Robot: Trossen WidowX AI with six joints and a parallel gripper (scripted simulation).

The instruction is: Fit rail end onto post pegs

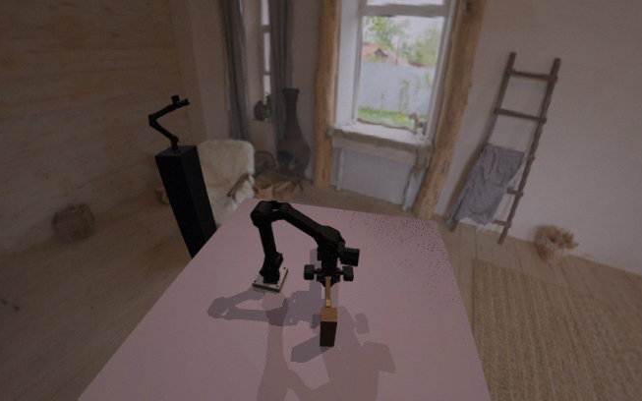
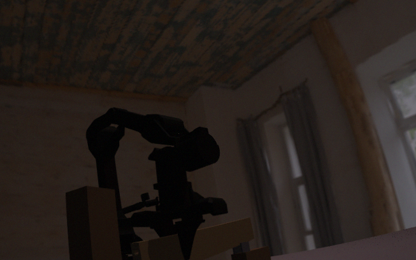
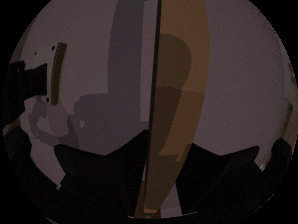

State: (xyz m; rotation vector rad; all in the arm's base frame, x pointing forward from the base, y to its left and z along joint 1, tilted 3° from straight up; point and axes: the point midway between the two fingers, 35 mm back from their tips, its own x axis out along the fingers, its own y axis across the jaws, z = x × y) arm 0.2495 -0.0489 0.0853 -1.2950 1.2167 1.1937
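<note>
One wooden post stands nearest in the top view, at six o'clock from the gripper, whose fingers are clamped on the wooden rail. The rail runs from just beside the post toward twelve o'clock; the exterior view shows its near end close to the post, seemingly with a slim gap between them. Beyond the gripper, at four o'clock from it in that exterior view, the far end lies over the bracket on the low block. The likeliest trouble is a jam: if the near end goes in too high, too low or tipped, the pegs would probably meet solid wood instead of the holes. Pushing hard then could twist the rail in the grip, and too much lift or sideways pull could work the far end out of the bracket. Letting go before the pegs are fully in could drop the near end. Neither pegs nor holes can be made out, the exterior view cuts off the bottom of the post, and the arm covers the rail's farther stretch from above; whether the rail is level, I cannot tell.
</note>
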